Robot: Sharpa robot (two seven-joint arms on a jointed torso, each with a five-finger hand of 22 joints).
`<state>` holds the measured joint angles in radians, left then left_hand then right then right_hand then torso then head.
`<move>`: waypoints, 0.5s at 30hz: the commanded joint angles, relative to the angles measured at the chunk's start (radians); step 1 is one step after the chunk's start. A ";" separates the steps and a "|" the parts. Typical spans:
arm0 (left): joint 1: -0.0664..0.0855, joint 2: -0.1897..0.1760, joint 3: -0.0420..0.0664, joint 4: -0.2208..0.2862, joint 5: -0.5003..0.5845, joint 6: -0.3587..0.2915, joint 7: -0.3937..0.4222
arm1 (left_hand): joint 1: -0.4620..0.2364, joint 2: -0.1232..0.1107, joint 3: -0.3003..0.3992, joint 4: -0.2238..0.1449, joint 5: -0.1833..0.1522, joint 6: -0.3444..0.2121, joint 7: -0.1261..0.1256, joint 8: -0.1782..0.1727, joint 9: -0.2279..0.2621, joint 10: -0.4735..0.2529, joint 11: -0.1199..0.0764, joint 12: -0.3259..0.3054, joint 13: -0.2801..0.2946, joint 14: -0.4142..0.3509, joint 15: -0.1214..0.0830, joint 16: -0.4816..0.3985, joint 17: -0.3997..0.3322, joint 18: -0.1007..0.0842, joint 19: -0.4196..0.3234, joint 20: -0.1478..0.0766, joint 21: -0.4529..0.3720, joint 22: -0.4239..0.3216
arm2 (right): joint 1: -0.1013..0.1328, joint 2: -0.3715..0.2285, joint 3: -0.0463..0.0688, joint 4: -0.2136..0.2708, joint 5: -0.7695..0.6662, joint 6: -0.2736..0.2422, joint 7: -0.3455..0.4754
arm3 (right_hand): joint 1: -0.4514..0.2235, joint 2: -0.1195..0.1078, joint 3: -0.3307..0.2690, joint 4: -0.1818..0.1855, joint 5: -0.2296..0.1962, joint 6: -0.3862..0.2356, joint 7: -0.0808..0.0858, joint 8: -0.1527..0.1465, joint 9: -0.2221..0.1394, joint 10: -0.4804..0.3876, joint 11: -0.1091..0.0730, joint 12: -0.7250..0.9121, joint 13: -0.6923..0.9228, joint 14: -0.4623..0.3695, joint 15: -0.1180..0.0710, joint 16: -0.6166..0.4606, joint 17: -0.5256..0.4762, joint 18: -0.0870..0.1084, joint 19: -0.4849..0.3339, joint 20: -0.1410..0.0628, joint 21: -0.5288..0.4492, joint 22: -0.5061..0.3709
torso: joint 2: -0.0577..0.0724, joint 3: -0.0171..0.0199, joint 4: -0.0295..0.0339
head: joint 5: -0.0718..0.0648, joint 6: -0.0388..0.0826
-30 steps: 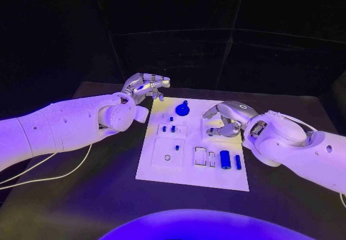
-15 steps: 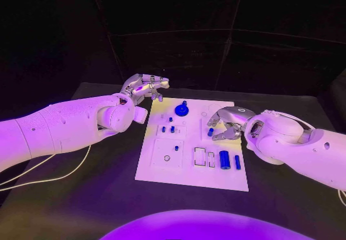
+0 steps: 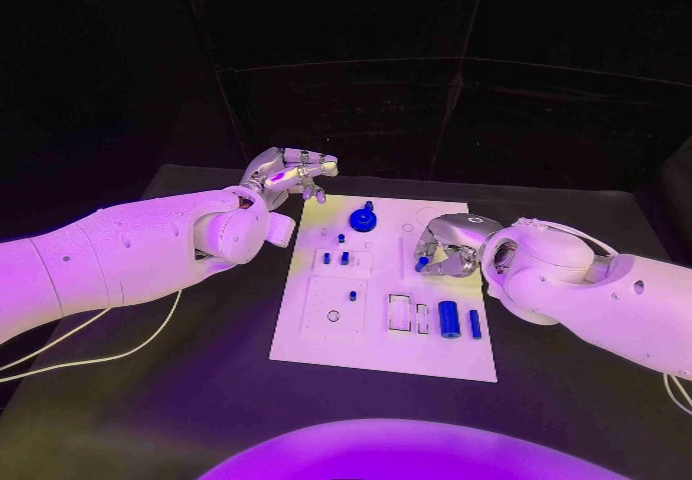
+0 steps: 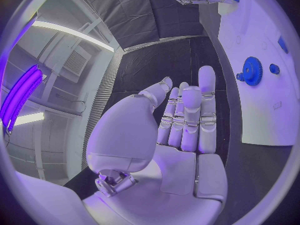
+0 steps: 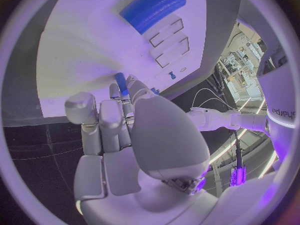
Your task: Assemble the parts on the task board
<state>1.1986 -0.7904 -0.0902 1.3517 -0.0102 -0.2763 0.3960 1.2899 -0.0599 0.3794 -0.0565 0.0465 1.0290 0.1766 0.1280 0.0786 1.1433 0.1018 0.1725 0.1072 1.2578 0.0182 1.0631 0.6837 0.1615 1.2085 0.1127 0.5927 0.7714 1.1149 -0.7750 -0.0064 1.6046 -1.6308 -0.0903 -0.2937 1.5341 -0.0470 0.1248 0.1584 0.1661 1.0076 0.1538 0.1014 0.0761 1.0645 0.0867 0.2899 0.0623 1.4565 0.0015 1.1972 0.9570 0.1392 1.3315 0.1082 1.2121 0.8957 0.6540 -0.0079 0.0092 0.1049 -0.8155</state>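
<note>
One small blue cylindrical peg (image 3: 421, 264) is being pinched by the silver right hand (image 3: 444, 250) just above the white task board (image 3: 335, 345); insertion is likely being prepared, requiring alignment. The left hand (image 3: 289, 172) is being held empty, fingers loosely curled.

Dim violet wash, perhaps overhead
</note>
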 commanded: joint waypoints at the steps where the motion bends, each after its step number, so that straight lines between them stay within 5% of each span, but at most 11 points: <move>1: 0.002 0.001 0.001 0.000 0.003 0.011 0.004 | 0.005 0.007 -0.006 -0.002 0.002 -0.010 0.000 0.006 -0.001 -0.009 0.000 0.005 0.001 -0.009 0.000 -0.005 -0.001 0.020 0.000 0.004 -0.002 -0.001 | 0.001 0.005 0.000 -0.006 -0.009 0.001 0.013 | 0.006 0.010 0.019 0.003 -0.004 0.018 -0.003 0.004 0.000 0.028 -0.004 -0.014 -0.001 0.018 -0.002 0.006 0.005 -0.023 0.012 -0.001 0.013 0.021 | 0.000 -0.0004 0.0003 | -0.001 -0.001; 15: 0.002 0.002 0.001 -0.002 0.003 0.013 0.003 | 0.005 0.007 -0.006 -0.002 0.002 -0.010 0.000 0.006 -0.001 -0.009 0.000 0.005 0.001 -0.009 0.000 -0.005 -0.001 0.020 0.000 0.004 -0.002 -0.001 | 0.000 0.025 0.000 -0.024 -0.020 -0.068 0.011 | 0.031 0.010 0.125 -0.013 -0.028 0.065 -0.007 -0.004 -0.005 0.099 -0.013 -0.089 0.000 0.026 -0.012 0.026 0.023 -0.031 0.034 -0.012 0.042 0.067 | -0.001 -0.0008 -0.0007 | -0.005 -0.002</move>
<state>1.1986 -0.7897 -0.0903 1.3498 -0.0102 -0.2751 0.3955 1.2900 -0.0599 0.3794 -0.0564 0.0465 1.0290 0.1766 0.1279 0.0787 1.1433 0.1018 0.1724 0.1070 1.2579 0.0182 1.0631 0.6838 0.1615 1.2085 0.1127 0.5927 0.7715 1.1135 -0.7504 -0.0071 1.5789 -1.6367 -0.1089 -0.2890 1.5527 -0.0428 0.2413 0.1484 0.1411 1.0676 0.1461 0.0989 0.0697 1.1565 0.0718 0.2049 0.0624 1.4634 -0.0054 1.2180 0.9785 0.1238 1.3588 0.0980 1.2509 0.9589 0.6540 -0.0079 0.0086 0.1008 -0.8183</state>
